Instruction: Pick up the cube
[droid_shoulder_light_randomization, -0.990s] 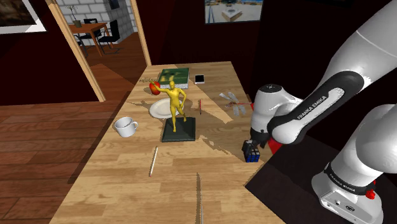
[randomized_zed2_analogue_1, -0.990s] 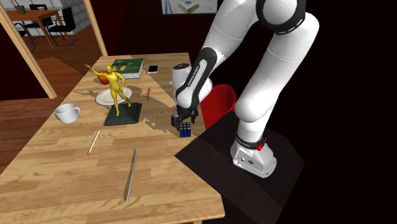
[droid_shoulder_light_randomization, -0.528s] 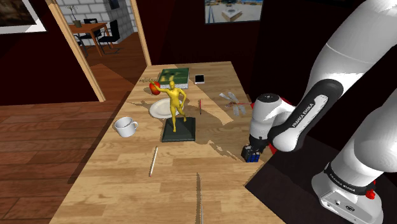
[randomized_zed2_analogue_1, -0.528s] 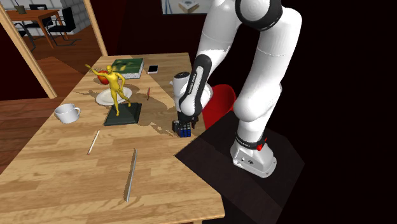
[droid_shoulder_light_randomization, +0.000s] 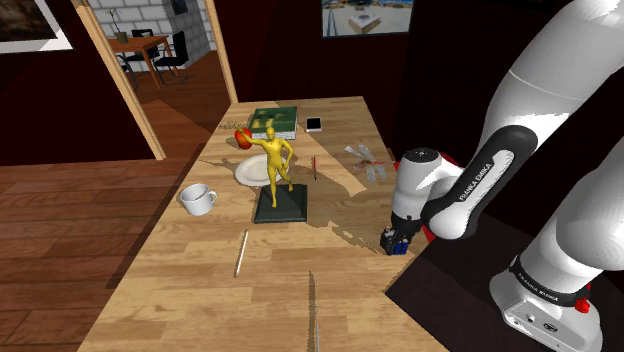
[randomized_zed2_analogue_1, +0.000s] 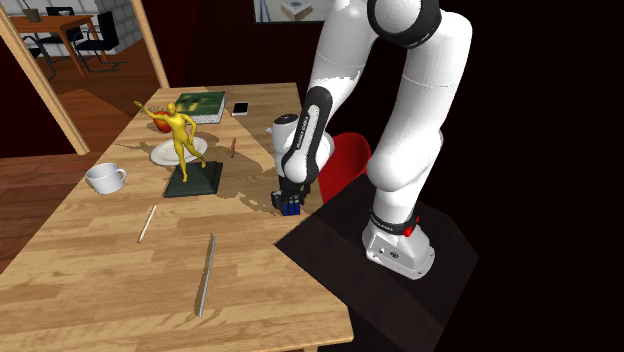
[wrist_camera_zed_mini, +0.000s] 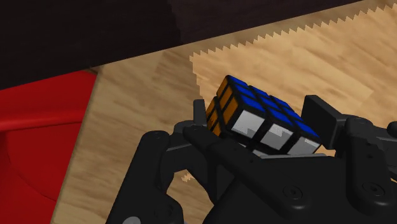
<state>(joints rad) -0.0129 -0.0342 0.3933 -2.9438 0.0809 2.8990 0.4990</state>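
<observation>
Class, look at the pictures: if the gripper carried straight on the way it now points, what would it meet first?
The cube, which lies directly ahead of the gripper and very close to it. The wooden table is beneath the cube, so that would come next. Whether gripper and cube already touch is unclear.

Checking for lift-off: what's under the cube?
Wooden table shows all around the cube. The cube's own body and the hand cover its underside, so contact with the table cannot be seen.
</observation>
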